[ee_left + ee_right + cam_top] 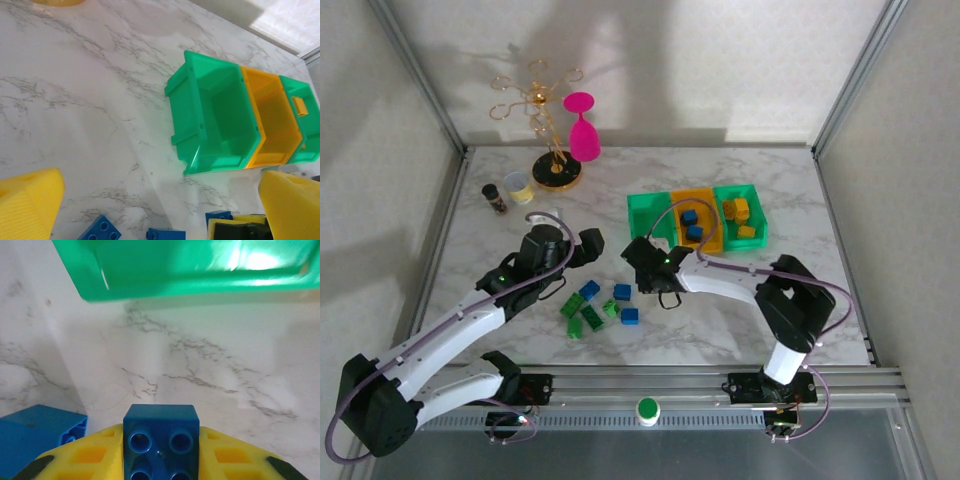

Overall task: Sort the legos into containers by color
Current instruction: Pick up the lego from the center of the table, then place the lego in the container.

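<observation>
The left gripper hangs over the marble table, left of centre. Its fingers are spread wide, with nothing between them. Just right of it and nearer the bases, the loose legos lie on the table, a few green and three blue. The right gripper sits between that cluster and the bins. Its jaws are narrow and its pads are clamped on a blue brick, studs toward the wrist camera; can't tell if it's off the table. A second blue brick lies just left of it there. The containers stand in a touching row: left green bin; orange bin holding blue bricks; right green bin holding yellow-orange bricks.
</observation>
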